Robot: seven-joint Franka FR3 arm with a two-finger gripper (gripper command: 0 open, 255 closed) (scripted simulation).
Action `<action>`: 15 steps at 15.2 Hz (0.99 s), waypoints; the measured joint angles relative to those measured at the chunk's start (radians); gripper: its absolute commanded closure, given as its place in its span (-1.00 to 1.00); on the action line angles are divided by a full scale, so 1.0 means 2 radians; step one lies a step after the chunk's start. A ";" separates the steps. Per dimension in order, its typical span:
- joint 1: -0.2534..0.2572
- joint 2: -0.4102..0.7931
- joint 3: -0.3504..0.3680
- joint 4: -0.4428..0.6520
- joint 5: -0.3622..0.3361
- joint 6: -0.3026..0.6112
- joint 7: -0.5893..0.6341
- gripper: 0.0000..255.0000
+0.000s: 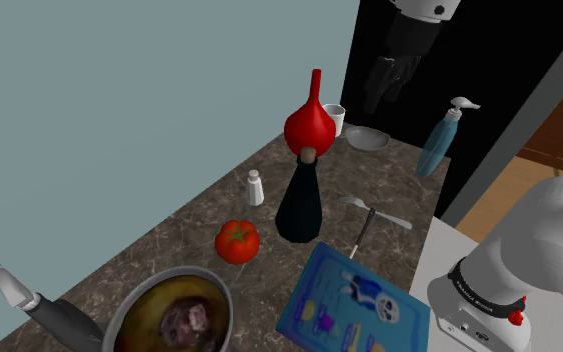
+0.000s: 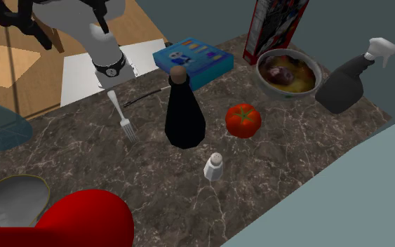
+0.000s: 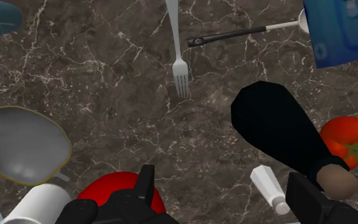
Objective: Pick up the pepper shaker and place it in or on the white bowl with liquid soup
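Pepper shaker (image 3: 271, 188) stands on the counter (image 3: 107, 83), well below the spread hand (image 3: 220, 178).

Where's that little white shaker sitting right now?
In the shoulder view the white shaker stands upright on the dark marble counter, just left of the black bottle and beyond the tomato, close to the counter's wall-side edge.

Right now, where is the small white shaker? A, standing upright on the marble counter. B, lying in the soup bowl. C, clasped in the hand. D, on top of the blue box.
A: the white shaker stands upright on the marble counter beside the black bottle, apart from the soup bowl, while the hand is open and touches nothing.
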 measured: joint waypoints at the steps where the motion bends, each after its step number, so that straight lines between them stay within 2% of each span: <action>1: 0.000 0.000 0.000 0.000 0.000 0.000 0.000 -1.00; 7: 0.010 0.064 0.027 -0.005 0.014 0.065 0.016 -1.00; 15: 0.021 0.206 0.069 0.039 0.019 0.158 0.044 -1.00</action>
